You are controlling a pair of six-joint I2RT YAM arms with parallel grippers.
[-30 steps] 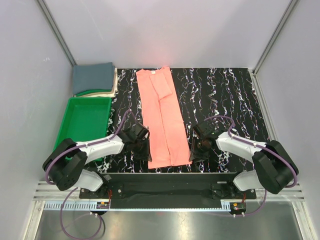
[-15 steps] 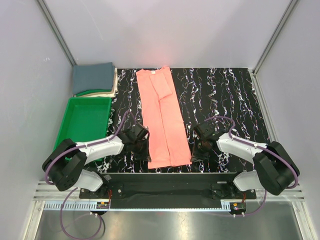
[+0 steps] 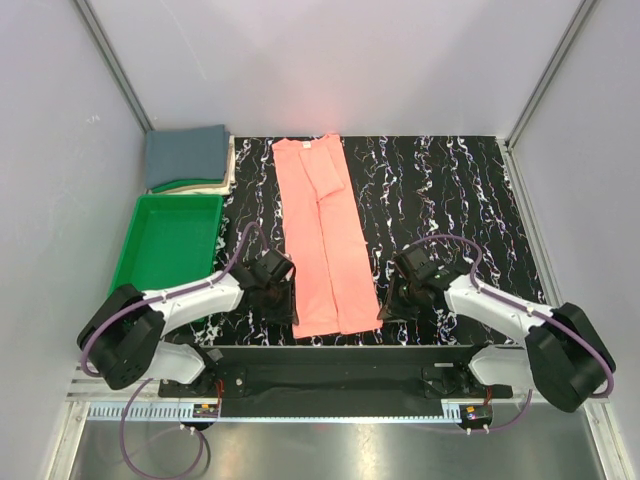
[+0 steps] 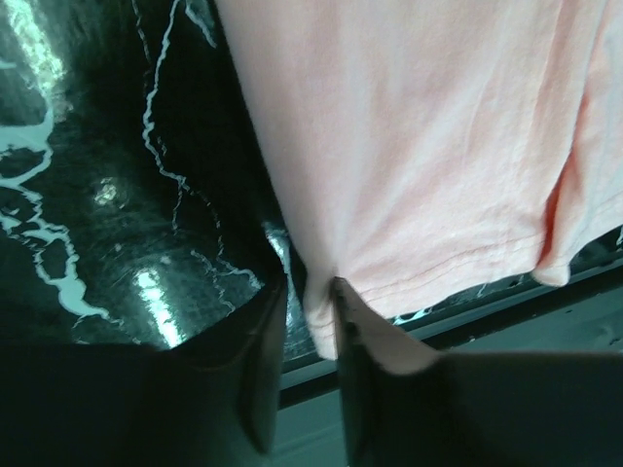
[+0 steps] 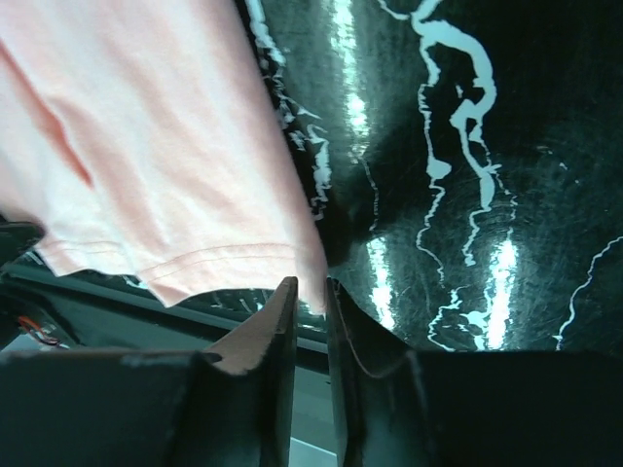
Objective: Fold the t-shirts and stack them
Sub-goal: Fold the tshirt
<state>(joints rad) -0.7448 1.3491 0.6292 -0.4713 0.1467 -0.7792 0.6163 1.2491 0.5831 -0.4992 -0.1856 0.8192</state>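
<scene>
Moved: both arms have dropped toward the bottom of the top view and the right elbow has swung out to the lower right. The cloth lies as it did.
Pink shirt (image 3: 325, 240): it is folded into 1 long strip running from upper centre to lower centre of the table (image 3: 440, 190), neck end up and hem end down.
Left gripper (image 3: 288, 308): it sits at the hem's lower-left corner. In the wrist view its jaws are a little open with that corner loose between them.
Right gripper (image 3: 388, 310): it sits at the hem's lower-right corner. Its jaws are narrow and nipping the cloth tip.
Step, as we judge it: fold the hem up toward the neck.
Doing it well: we would raise both corners together and level, then carry them up the frame at 1 pace so the strip stays straight. The hem should land square on the neck end before we let go, and neither corner should slip.
Grey shirt (image 3: 187, 150): it is already folded at the upper left, on top of a green and a pale cloth (image 3: 228, 165) that we cannot identify.
Tray (image 3: 150, 200): it is green and lies at the left, below the grey shirt.
Count: at least 4 shirts or cloths, 1 tray, 2 grippers.
</scene>
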